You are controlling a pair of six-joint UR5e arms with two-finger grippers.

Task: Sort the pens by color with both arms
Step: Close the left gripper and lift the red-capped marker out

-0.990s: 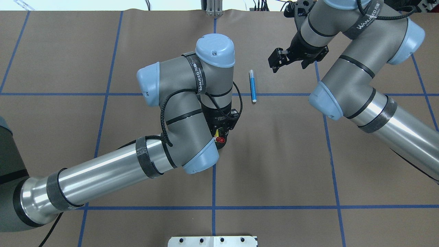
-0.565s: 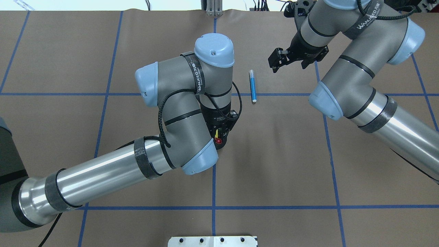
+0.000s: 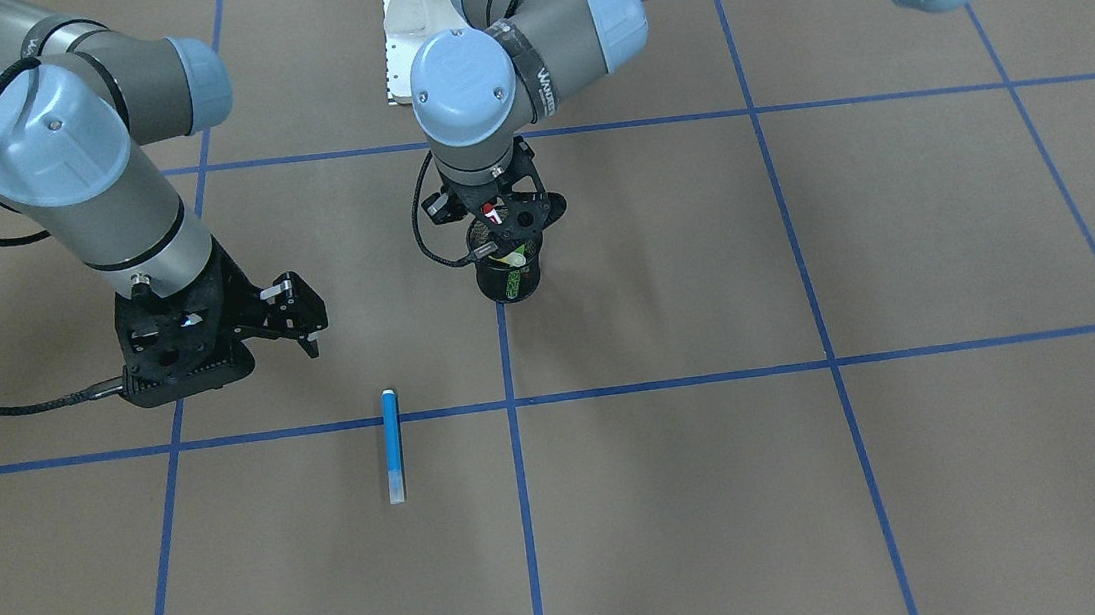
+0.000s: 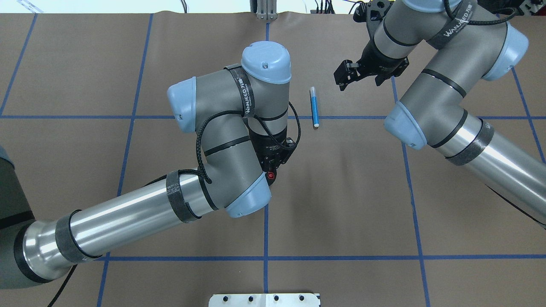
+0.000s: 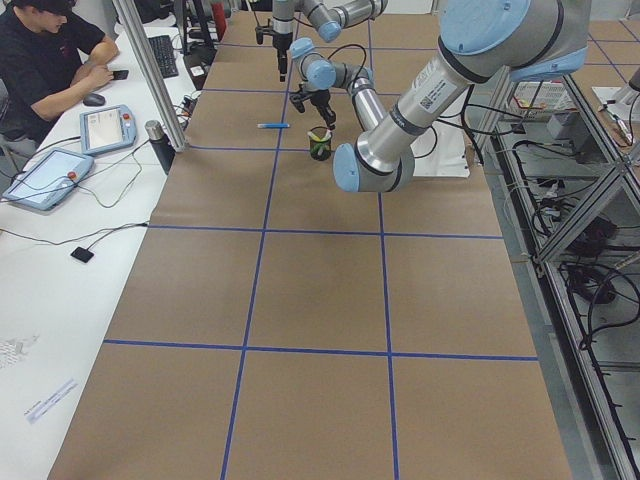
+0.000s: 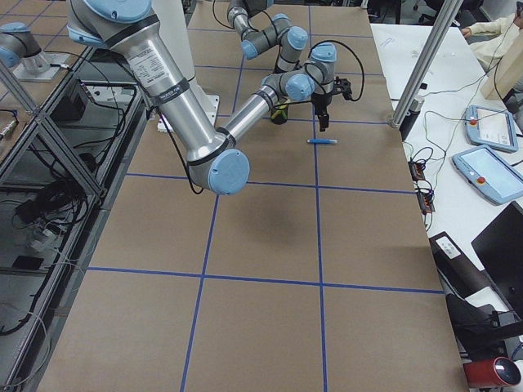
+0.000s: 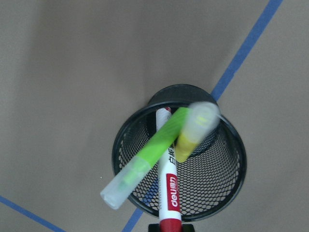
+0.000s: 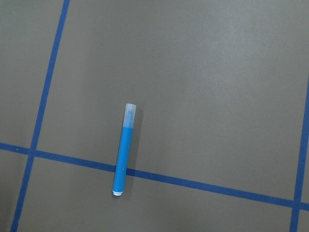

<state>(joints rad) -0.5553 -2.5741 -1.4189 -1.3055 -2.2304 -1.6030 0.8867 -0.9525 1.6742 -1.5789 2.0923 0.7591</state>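
left wrist-mounted shows three pens (image 7: 154, 150) in cup (image 7: 223, 180), overhead only red cap (image 4: 271, 175), left gripper (image 3: 499, 224) cannot tell, right gripper (image 4: 359, 81) spread

Brown paper-covered table (image 4: 341, 204), blue tape grid (image 4: 341, 258), white side desk (image 5: 60, 300)

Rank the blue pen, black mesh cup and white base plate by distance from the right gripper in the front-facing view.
1. Blue pen, across the tape line by the right gripper.
2. Black mesh cup, at table centre.
3. White base plate, at the robot's side.
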